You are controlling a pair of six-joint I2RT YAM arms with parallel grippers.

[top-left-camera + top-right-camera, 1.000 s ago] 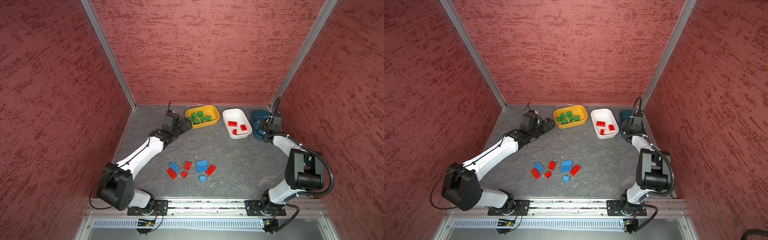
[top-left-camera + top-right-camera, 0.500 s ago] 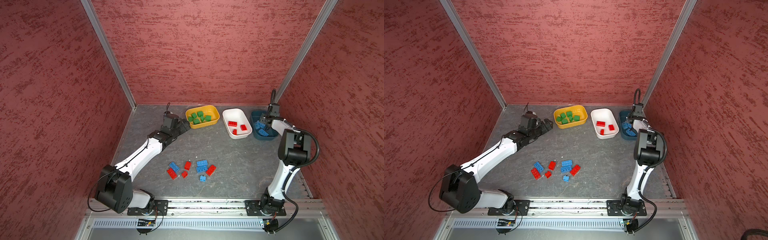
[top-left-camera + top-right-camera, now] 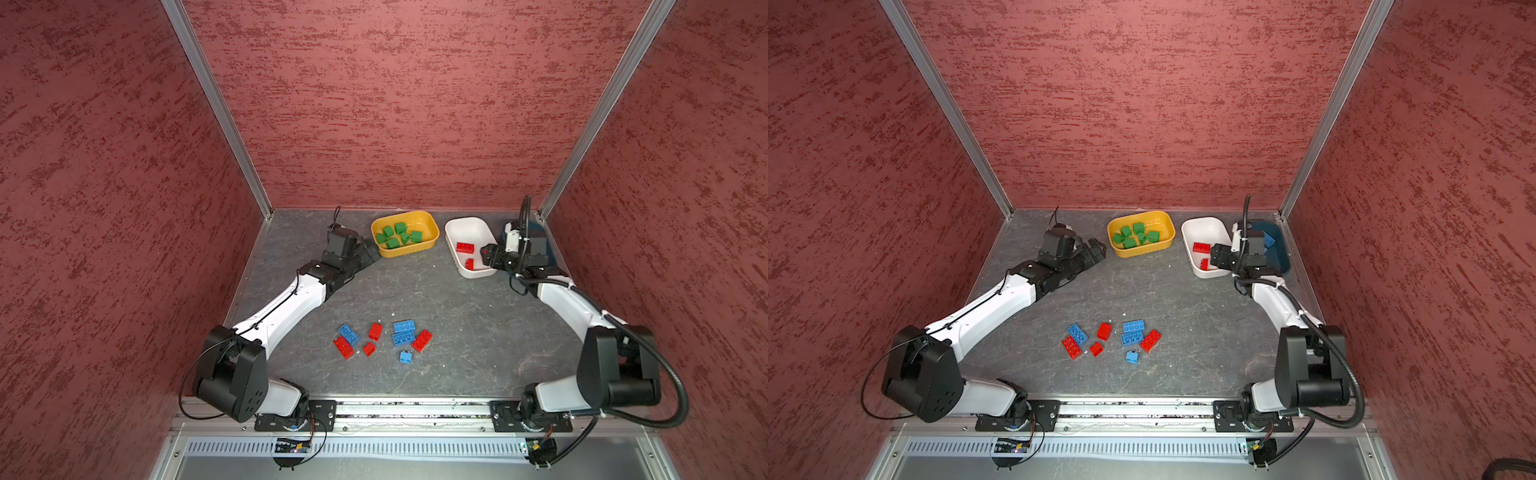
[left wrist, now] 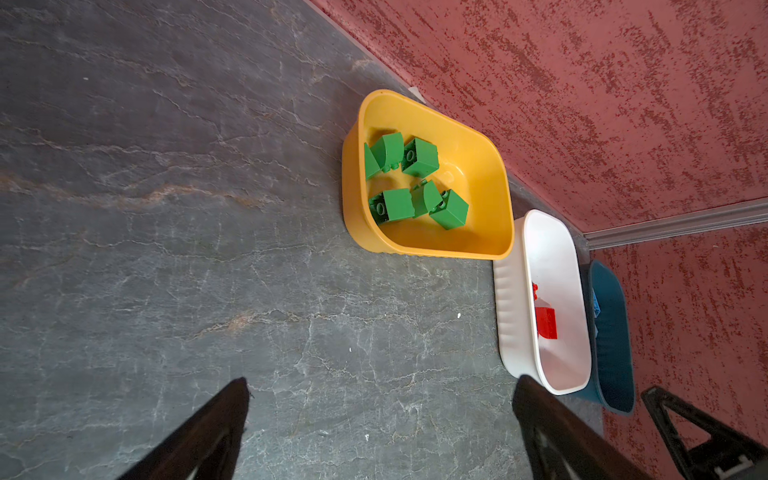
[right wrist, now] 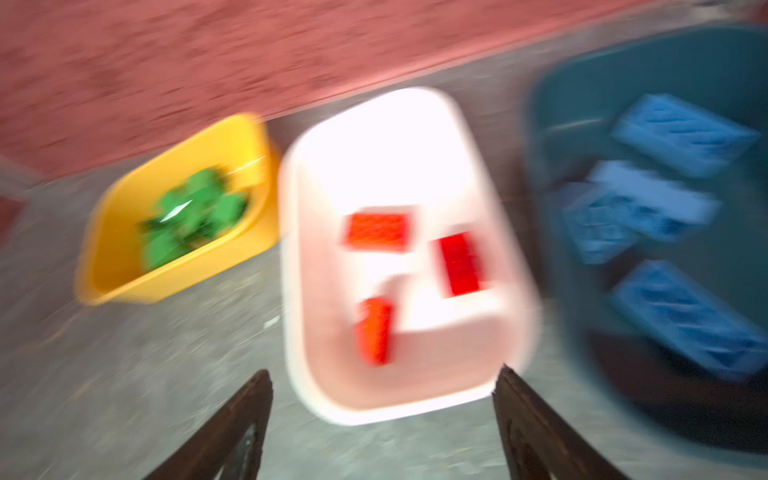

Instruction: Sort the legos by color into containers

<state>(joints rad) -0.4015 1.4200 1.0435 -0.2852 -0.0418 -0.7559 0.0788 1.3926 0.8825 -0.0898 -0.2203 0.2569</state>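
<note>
At rear, yel. tub (image 3: 429, 224): grn legos (image 3: 392, 242); wht tub (image 3: 465, 228): red legos (image 3: 465, 247).

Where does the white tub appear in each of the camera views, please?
In a top view: white tub at the back, right of centre.
In a top view: the same spot, right of centre.
Left wrist view: between the yellow tub and the teal tub.
Right wrist view: blurred, mid-frame, again between those tubs.
Shared landmark: the yellow tub of green bricks, directly beside it everywhere.
</note>
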